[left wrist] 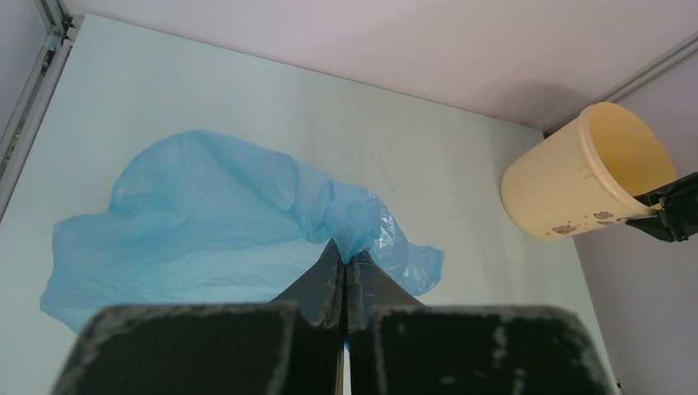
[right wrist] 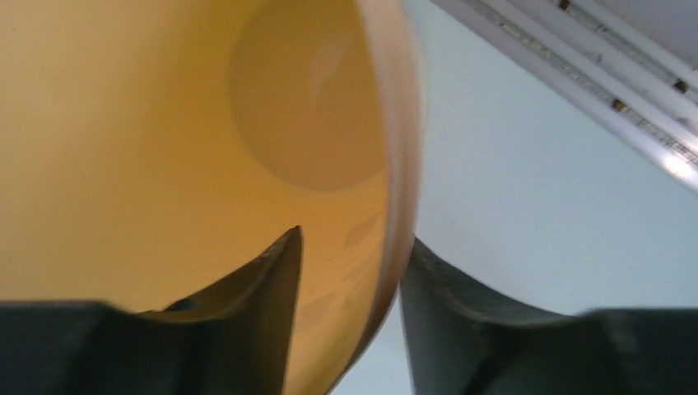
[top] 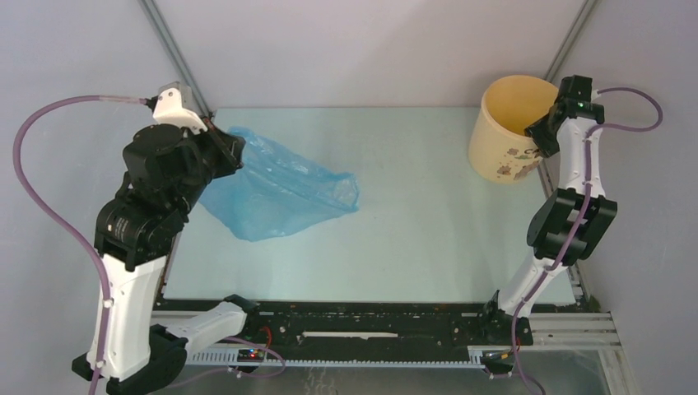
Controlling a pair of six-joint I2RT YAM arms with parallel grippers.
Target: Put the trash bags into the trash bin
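The light-blue trash bag (top: 280,193) hangs from my left gripper over the left part of the table; it also shows in the left wrist view (left wrist: 206,214). My left gripper (top: 239,152) is shut on a pinched fold of the bag's edge (left wrist: 346,251). The pale yellow trash bin (top: 502,152) stands at the far right and looks empty; it also shows in the left wrist view (left wrist: 560,189). My right gripper (top: 539,132) straddles the bin's rim (right wrist: 354,239). One finger is inside the bin (right wrist: 165,123), apart from the wall. The other finger is against the outside.
A pale green table mat (top: 411,230) covers the work area. Grey walls and metal frame rails (top: 177,53) close in the back and sides. A black rail (top: 370,325) runs along the near edge between the arm bases.
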